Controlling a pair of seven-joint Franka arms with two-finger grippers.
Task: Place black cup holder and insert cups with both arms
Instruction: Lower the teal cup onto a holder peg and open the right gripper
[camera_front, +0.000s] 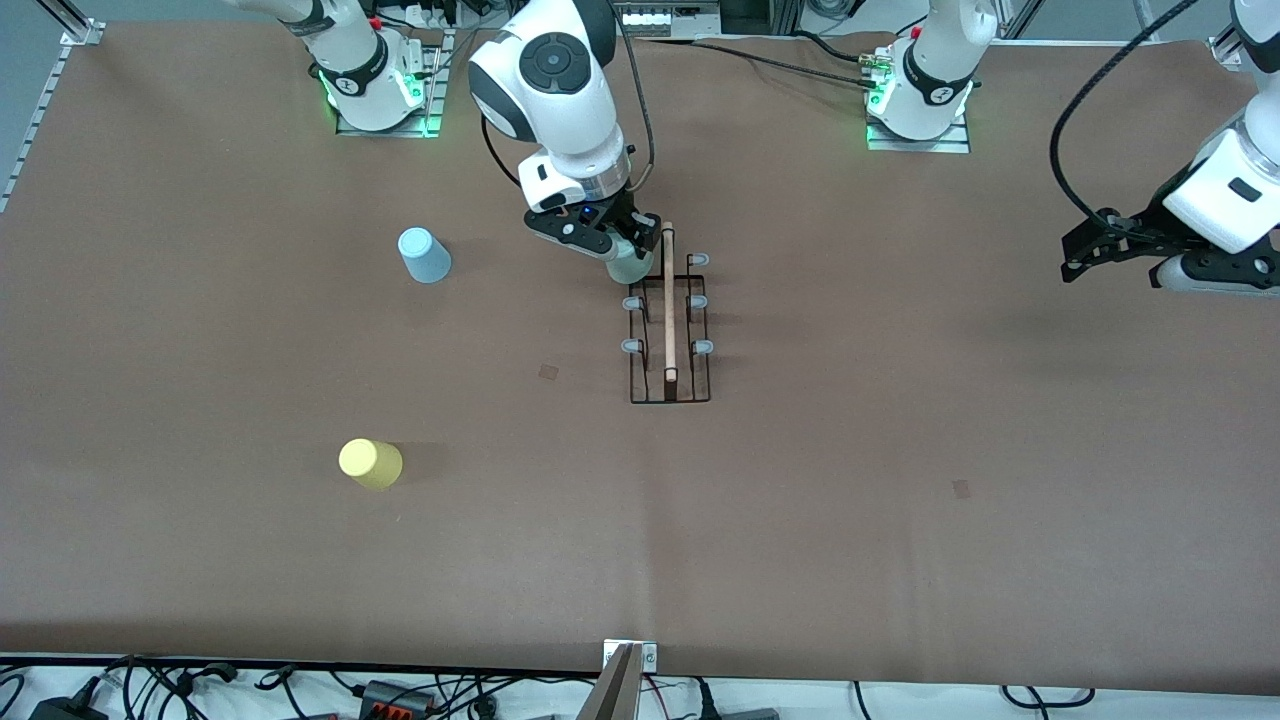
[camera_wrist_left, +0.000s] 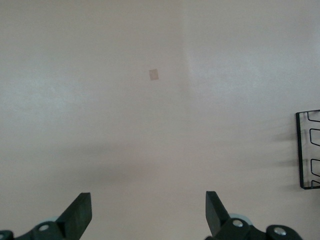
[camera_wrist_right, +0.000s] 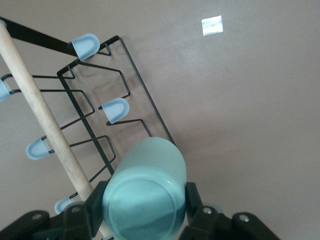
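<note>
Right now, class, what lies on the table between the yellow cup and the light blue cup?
Nothing: in the front view, only bare brown table separates the yellow cup from the light blue cup.

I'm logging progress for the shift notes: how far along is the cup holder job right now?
Done: the black cup holder stands mid-table. In hand: the right gripper is shut on the green cup, over the holder's end nearest the bases. Left: that cup isn't visibly seated, and the blue cup and yellow cup sit on the table toward the right arm's end. The left gripper waits open.
</note>
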